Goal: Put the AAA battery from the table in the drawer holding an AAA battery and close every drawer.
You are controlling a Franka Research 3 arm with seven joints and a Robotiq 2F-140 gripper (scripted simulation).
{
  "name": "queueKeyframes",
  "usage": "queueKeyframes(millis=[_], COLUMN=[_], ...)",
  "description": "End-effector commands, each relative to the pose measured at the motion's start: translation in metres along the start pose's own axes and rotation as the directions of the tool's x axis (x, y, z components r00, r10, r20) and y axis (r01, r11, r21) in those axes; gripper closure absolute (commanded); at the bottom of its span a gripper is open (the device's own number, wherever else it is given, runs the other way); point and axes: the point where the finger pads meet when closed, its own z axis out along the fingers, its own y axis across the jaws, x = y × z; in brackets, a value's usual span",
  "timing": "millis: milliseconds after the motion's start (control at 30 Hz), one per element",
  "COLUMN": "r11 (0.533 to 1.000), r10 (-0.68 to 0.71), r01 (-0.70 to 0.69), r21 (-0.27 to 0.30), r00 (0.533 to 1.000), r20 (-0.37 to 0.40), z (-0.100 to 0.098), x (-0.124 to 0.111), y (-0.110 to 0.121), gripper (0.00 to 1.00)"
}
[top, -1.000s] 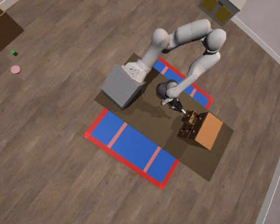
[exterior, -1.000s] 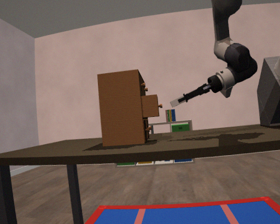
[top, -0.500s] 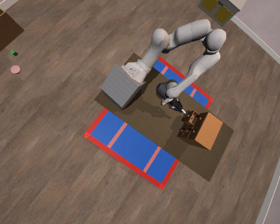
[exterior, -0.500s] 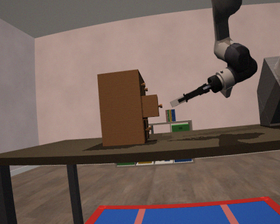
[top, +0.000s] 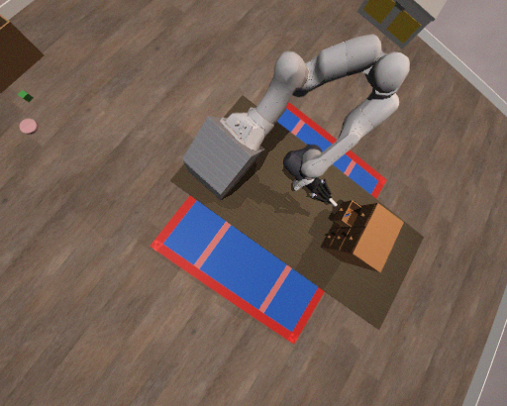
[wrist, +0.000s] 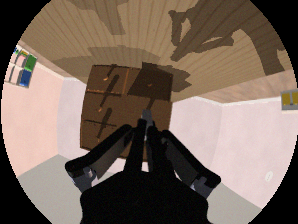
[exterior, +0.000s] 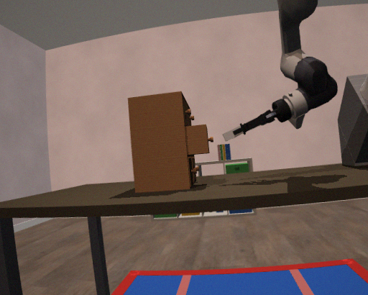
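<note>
The small brown chest (top: 364, 235) stands on the dark table near its right end; it also shows in the side view (exterior: 160, 142) and the wrist view (wrist: 127, 106). One drawer in a middle row (exterior: 198, 139) is pulled partly out, and the other drawers look pushed in. From above, the open drawer (top: 350, 213) holds a small bluish thing (top: 348, 214), too small to name. My gripper (exterior: 229, 134) (wrist: 145, 116) is shut on a small light-grey thing, likely the battery. It hovers level with the open drawer, a short way in front of its knob (exterior: 210, 138), with the fingertips pointing at the chest. I see no battery on the table.
The grey block of the arm's base (top: 221, 155) stands on the table's left end. Blue mats with red borders (top: 241, 267) lie on the floor beside the table. A low shelf (exterior: 226, 163) stands far behind.
</note>
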Motion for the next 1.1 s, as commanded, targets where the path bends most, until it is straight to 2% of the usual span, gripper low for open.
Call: queueKeyframes(millis=[0,767,1067], r11=[1.000,1.000,1.000], r10=[-0.002,-0.002,-0.002], r01=[0.002,0.002,0.002], r21=[0.003,0.003,0.003], r00=[1.000,1.000,1.000], r20=[-0.001,-0.001,-0.001], z=[0.002,0.024,0.039], x=[0.000,-0.008,-0.014], y=[-0.001,-0.001,-0.001], gripper=[1.00,1.00,1.00])
